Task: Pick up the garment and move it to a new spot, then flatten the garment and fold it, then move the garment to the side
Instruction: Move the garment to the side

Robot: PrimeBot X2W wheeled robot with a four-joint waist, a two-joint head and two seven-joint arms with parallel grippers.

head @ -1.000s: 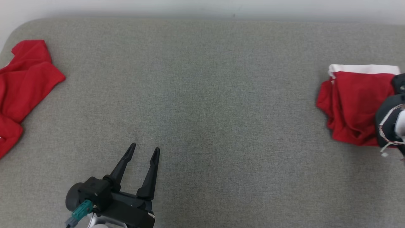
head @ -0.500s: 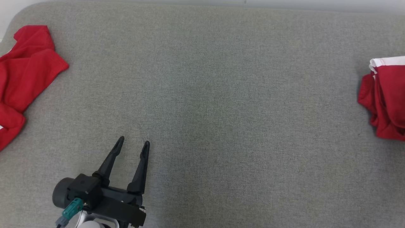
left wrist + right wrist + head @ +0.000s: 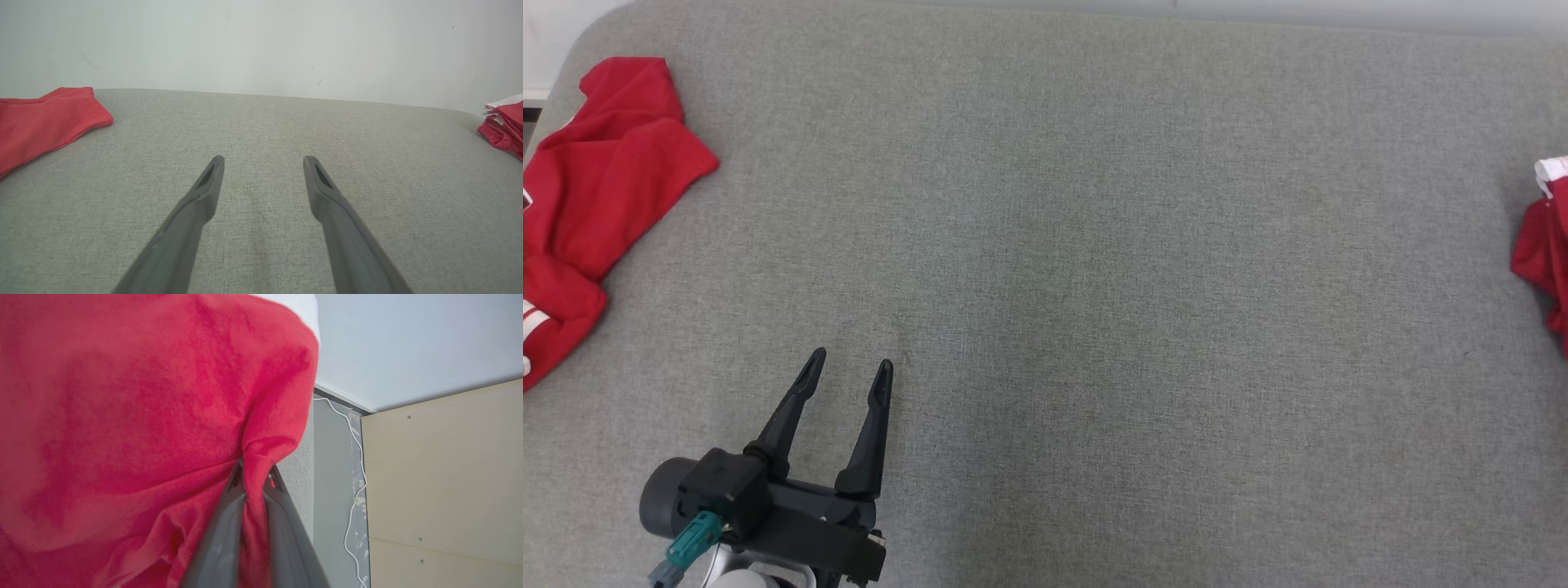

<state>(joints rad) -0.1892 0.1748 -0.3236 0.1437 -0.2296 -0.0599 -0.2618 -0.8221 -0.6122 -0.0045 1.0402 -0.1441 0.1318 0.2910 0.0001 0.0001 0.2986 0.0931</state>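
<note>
A folded red garment with a white band (image 3: pixel 1547 253) is at the far right end of a grey fabric-covered surface (image 3: pixel 1094 245). It is pinched by the robot's right gripper (image 3: pixel 255 472), whose two dark fingers are closed on a bunched ridge of the cloth. The left gripper (image 3: pixel 845 371) hovers low over the bare surface near the front, fingers spread wide and holding nothing. A loose red garment (image 3: pixel 596 188) with white stripes sprawls at the far left corner, well apart from both. The job appears to be in its last stage, carrying the folded piece aside. The risk lies in the grip: only a narrow pinch of fabric is caught, so the layers below could sag open and undo the fold, or the cloth could slide free. With a white cable (image 3: pixel 355 457) and a beige panel (image 3: pixel 449 477) just past the edge, a release too far out could drop the garment off the surface. The head view cuts off most of the folded piece. The right wrist view is too close and blurred to tell whether it rests on the surface or hangs. The loose garment also runs out of frame.
</note>
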